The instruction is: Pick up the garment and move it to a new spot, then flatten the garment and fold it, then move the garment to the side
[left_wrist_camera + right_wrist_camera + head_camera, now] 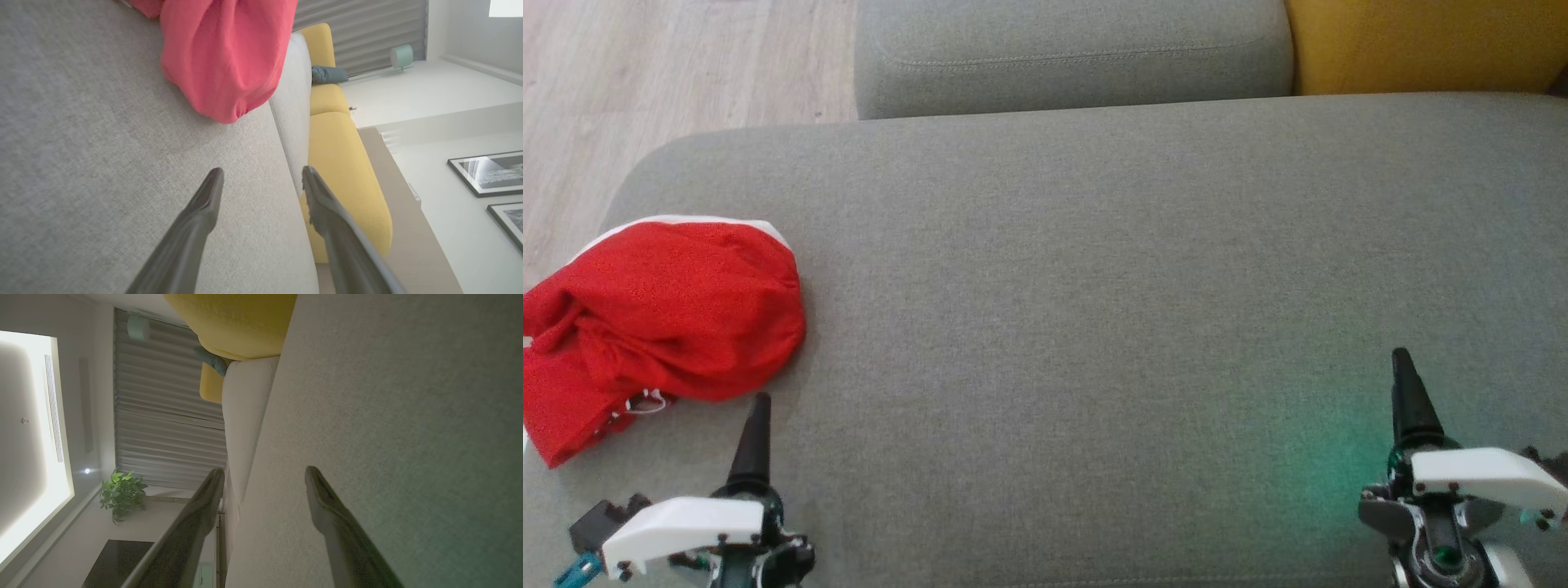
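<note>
Grey sofa seat [1094,286] — crumpled red garment [662,310], left end.

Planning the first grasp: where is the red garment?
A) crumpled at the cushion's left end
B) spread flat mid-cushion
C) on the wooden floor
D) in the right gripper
A: the red garment lies bunched at the left end of the grey sofa cushion, ahead of the open left gripper.

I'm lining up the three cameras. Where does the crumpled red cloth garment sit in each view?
Head view: crumpled red cloth garment at the left edge, on the grey sofa seat.
Left wrist view: garment at top centre, on that seat.
Right wrist view: grey seat fabric across the right half.
Shared landmark: yellow cushion, top right in head view, right of centre in left wrist view, top centre in right wrist view.
</note>
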You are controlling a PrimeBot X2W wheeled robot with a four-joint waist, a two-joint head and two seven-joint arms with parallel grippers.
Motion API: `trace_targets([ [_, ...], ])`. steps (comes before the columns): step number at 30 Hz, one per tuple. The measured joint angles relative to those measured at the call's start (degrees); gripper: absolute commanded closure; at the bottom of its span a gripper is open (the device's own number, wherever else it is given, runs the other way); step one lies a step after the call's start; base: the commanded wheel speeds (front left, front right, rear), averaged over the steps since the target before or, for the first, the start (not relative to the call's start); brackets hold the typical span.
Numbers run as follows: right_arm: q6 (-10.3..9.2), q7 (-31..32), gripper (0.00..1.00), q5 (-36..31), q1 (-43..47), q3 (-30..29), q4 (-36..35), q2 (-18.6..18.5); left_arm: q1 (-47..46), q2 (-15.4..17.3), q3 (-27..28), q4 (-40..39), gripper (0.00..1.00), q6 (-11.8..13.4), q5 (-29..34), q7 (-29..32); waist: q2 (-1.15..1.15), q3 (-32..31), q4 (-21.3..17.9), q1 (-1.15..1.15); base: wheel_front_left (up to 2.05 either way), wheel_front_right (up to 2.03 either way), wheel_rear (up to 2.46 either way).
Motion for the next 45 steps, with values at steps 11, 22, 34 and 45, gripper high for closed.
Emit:
trace_targets([
  [11, 0.00, -1.8, 0.00, -8.8, -1.6, 2.0, 1.0, -1.0, -0.7, 0.0, -1.5, 0.1, 0.00, 1.3, 9.6, -1.5, 0.00, 0.0, -0.3, 0.00, 0.00, 0.00, 0.00],
  [22, 0.00, -3.5, 0.00, -17.0, -3.3, 3.8, 2.8, -1.1, -1.3, 0.2, -2.8, 0.2, 0.00, 3.0, 19.1, -3.3, 0.00, 0.4, -0.6, 0.00, 0.00, 0.00, 0.00],
  [34, 0.00, -5.6, 0.00, -27.0, -4.3, 4.0, 3.4, -1.2, -2.4, 0.5, -4.4, -1.0, 0.00, 5.3, 28.2, -5.1, 0.00, 0.5, -1.0, 0.00, 0.00, 0.00, 0.00],
  [45, 0.00, -7.3, 0.00, -36.3, -5.2, 3.7, 1.6, -1.1, -3.2, 1.0, -5.4, -2.2, 0.00, 7.9, 36.1, -7.1, 0.00, 0.5, -1.2, 0.00, 0.00, 0.00, 0.00],
])
